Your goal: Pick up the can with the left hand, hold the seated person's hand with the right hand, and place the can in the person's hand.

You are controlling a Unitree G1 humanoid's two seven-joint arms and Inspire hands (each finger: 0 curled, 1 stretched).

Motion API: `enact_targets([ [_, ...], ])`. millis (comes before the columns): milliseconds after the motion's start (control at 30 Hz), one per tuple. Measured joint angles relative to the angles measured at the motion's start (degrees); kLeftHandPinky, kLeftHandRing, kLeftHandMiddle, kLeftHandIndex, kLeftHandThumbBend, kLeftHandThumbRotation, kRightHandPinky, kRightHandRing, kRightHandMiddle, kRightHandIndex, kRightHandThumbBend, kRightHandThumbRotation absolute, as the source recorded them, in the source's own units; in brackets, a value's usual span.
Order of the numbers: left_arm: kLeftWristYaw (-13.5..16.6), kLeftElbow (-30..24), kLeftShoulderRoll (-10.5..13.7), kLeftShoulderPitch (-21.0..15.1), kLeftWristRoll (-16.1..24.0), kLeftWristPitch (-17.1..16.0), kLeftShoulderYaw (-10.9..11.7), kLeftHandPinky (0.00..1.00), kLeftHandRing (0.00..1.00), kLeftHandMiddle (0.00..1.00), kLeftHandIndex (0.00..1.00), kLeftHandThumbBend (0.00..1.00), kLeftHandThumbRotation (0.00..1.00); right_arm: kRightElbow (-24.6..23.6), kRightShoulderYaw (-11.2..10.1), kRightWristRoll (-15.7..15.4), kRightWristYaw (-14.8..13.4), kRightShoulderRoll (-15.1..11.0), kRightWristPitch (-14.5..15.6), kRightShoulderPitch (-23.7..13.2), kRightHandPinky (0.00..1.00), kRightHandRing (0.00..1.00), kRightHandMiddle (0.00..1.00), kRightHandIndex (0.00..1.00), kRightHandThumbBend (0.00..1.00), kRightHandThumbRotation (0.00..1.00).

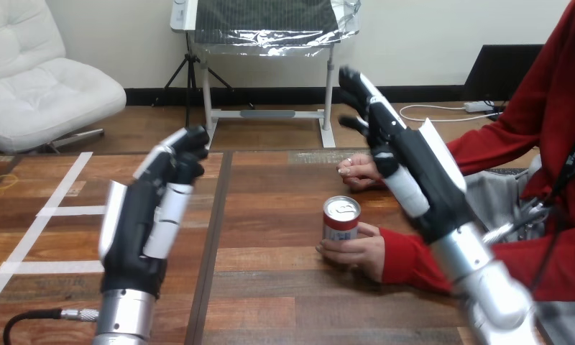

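Near edge: the wooden table [284, 302] runs in brown planks from the bottom of the view towards its far edge.
Dark seam [209, 244]: a narrow strip that cuts the planks from near to far, left of the middle.
White tape [62, 211]: stuck flat on the left part of the table, with short bars crossing a long slanted strip.
Left hand [152, 208]: raised on its silver forearm left of the seam, back to the camera; the fingers are loosely bent at the tips and nothing is in them.
Person's nearer hand [353, 251]: rests on the wood right of the seam, fingers against the can's lower side.
Can [341, 218]: upright on the table, between the person's two hands and well apart from the left hand.
Right hand [407, 165]: lifted over the right side of the table, fingers stretched up and apart, grasping nothing.
Person's farther hand [358, 171]: lies on the table beyond the can, partly behind the right hand.
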Motion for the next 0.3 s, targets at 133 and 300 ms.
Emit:
enact_targets([
  [133,0.0,-0.8,-0.3,0.0,-0.5,-1.1,0.1,0.69,0.77,0.77,0.75,0.64,0.99,-2.8,0.3,3.0,2.4,2.5,0.1,2.4,1.00,1.00,0.99,0.98,1.00,1.00],
  [300,0.2,-1.7,-0.5,0.0,-0.5,-1.7,0.1,0.69,0.77,0.77,0.75,0.62,1.00,-6.0,0.6,5.0,4.8,4.6,1.0,5.5,1.00,1.00,1.00,0.98,1.00,1.00],
])
